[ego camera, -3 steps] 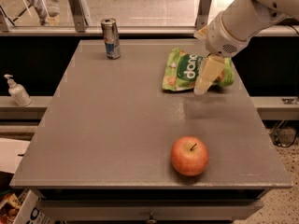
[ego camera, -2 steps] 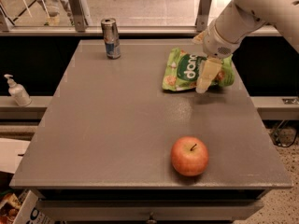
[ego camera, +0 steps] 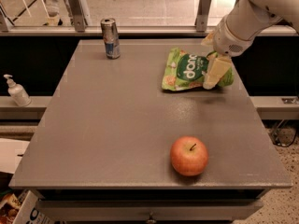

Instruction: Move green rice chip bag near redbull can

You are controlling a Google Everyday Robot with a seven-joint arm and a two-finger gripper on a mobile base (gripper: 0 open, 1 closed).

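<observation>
While a round red apple (ego camera: pixel 189 156) sits near the front edge of the flat grey table (ego camera: pixel 117 120), the green rice chip bag (ego camera: pixel 187 71) lies near the back right corner. The redbull can (ego camera: pixel 110 38) stands up by the back edge, toward the left, well apart from the bag. A white pump bottle (ego camera: pixel 17 91) stands off the table, past its left edge. The white arm (ego camera: pixel 243 22) slants down from the right, and its pincer (ego camera: pixel 216 71) is at the bag's right end. The pincer is still wide but closing, not yet holding the bag. The bag is crinkly, the can slim and shiny.
</observation>
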